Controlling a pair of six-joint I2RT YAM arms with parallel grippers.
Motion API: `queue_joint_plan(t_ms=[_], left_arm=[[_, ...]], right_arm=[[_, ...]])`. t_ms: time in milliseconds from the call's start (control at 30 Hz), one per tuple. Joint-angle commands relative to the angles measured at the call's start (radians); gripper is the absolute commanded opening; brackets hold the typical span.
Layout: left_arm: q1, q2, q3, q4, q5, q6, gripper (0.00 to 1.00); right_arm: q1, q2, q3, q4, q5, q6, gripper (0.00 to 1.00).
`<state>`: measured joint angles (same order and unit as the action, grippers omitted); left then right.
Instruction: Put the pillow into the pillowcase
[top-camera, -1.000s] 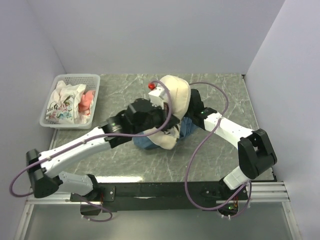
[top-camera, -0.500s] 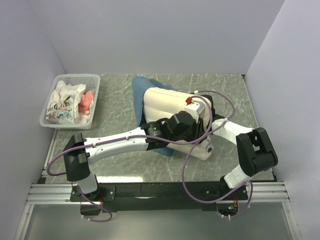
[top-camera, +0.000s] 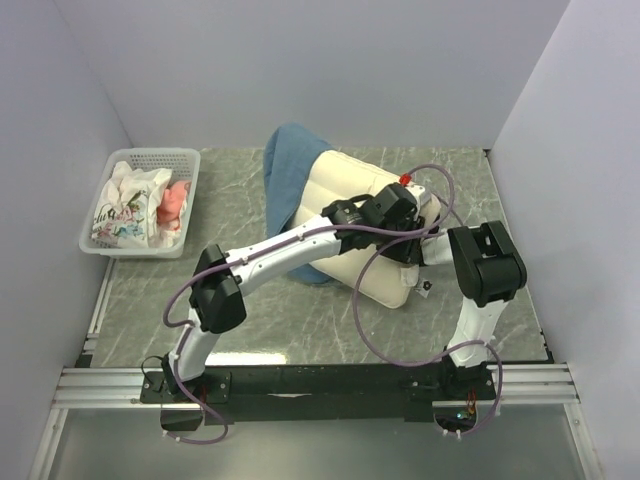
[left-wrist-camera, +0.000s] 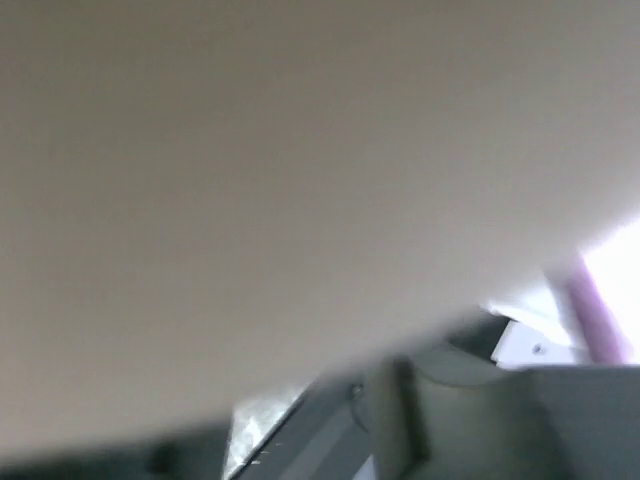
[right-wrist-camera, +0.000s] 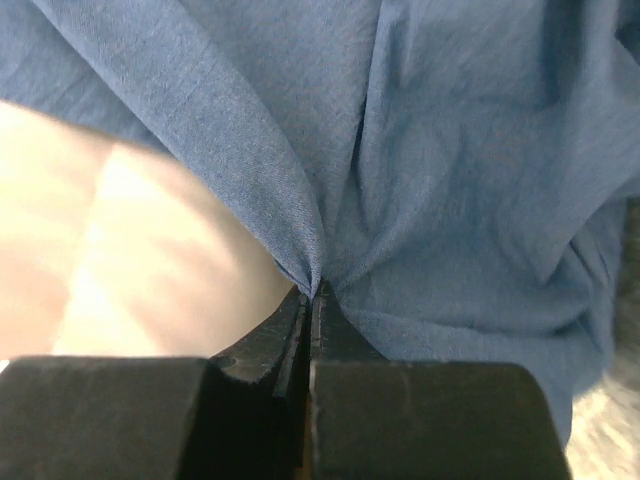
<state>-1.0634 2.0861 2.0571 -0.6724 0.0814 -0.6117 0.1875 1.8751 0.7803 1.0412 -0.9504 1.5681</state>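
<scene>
Grey-green marbled tabletop (top-camera: 250, 330), boxed in by plain pale lilac walls at the back (top-camera: 300, 70), left (top-camera: 40, 200) and right (top-camera: 580, 200). Even, soft light throughout. White perforated plastic basket (top-camera: 150, 153) in the far left corner, close against the left wall. Black mounting bar (top-camera: 320, 383) and aluminium rails (top-camera: 110, 378) along the near edge.

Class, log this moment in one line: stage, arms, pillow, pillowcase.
stage: insertion not done | right fingers: shut, pinching pillowcase | left arm: reaching across pillow | pillow: mostly uncovered
</scene>
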Motion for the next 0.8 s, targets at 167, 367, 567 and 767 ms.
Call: queue_joint_plan(t_ms=[167,367,567,767], left_arm=[[0.12,-0.127,-0.134,0.172,-0.078,0.079,0.77],[0.123,-0.123,-0.032,0.1,-0.129,0.142,0.86],[0.126,-0.176,-0.084,0.146,-0.091,0.217,0.94],[0.128,-0.234,-0.121,0.125,-0.129,0.265,0.95]], right_arm=[[0.038,-0.001,-0.049,0.278,-0.129,0.073,0.0],[0.0,-0.033,-0.088,0.284,-0.143,0.063,0.0],[-0.026,-0.031,-0.111,0.278,-0.156,0.052,0.0],[-0.03,-0.131,-0.116,-0.106,-0.12,-0.207,0.0]])
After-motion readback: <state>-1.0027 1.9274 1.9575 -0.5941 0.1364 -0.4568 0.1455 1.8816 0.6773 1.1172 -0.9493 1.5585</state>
